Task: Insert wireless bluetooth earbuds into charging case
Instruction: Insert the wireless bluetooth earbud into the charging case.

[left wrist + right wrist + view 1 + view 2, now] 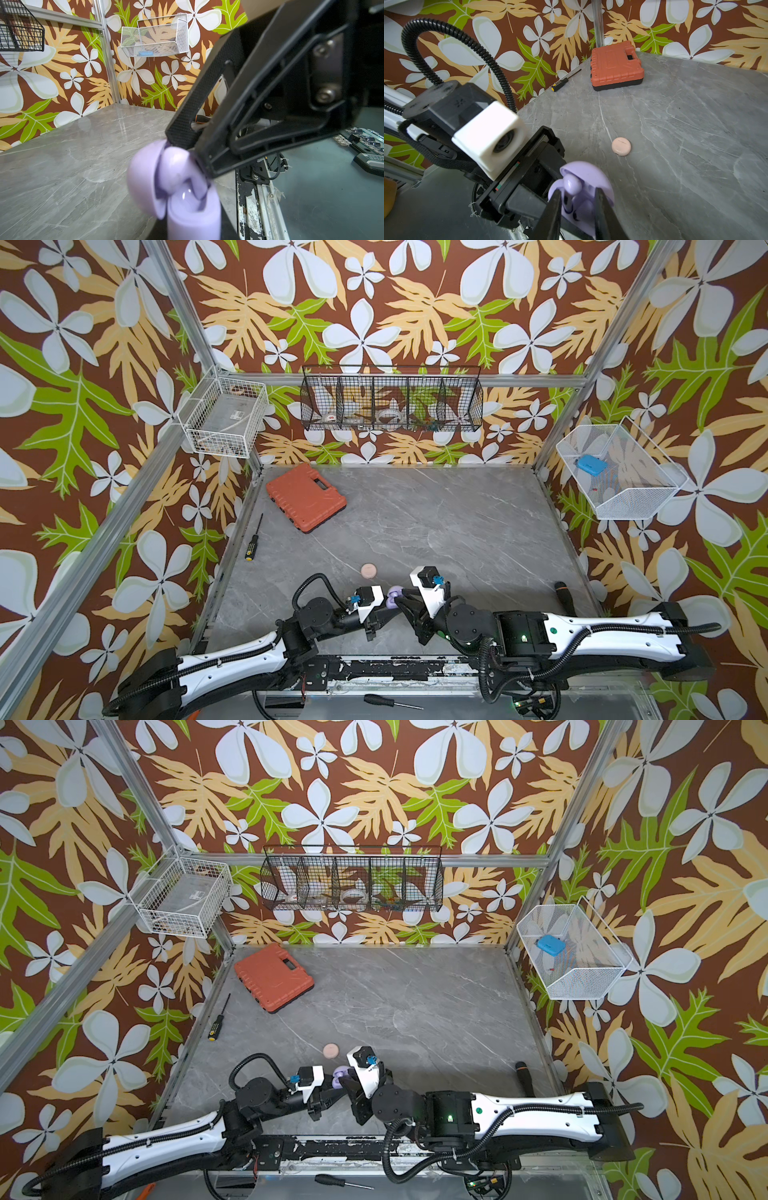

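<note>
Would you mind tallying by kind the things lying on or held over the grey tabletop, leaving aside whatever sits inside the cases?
Round charging cases: 2 (pink case, shut; lavender case, open and held up)
Screwdriver: 1
Orange tool case: 1
Black cylindrical object: 1
Total: 5

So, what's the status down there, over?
Left pincer shut on open lavender case. Right pincer open over lavender earbud in it. Pink case shut, apart; nothing blocking.
</note>
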You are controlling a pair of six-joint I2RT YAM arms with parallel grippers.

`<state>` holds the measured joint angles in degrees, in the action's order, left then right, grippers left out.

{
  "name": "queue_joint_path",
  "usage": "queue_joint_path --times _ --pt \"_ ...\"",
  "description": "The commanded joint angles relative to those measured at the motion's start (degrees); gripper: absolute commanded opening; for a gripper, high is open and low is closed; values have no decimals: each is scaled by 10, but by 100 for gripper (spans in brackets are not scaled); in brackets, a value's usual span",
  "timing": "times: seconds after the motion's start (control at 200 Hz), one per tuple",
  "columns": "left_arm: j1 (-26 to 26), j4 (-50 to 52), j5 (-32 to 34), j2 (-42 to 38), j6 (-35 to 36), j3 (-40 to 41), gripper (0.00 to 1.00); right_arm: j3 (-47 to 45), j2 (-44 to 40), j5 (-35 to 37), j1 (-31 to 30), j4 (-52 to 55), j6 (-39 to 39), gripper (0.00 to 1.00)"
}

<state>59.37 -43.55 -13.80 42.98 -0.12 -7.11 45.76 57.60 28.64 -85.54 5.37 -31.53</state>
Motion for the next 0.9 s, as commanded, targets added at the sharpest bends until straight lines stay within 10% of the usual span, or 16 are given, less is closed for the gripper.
queue_joint_path --times 0.0,0.44,0.896 --pt "-1 -27 0 0 9 -4 0 1 -10 6 -1 -2 -5 30" --pt "-1 -34 66 -36 83 4 0 -8 -82 -35 -1 -27 -10 61" --pt "-1 -13 78 -73 143 9 0 41 -39 23 -1 44 -48 62"
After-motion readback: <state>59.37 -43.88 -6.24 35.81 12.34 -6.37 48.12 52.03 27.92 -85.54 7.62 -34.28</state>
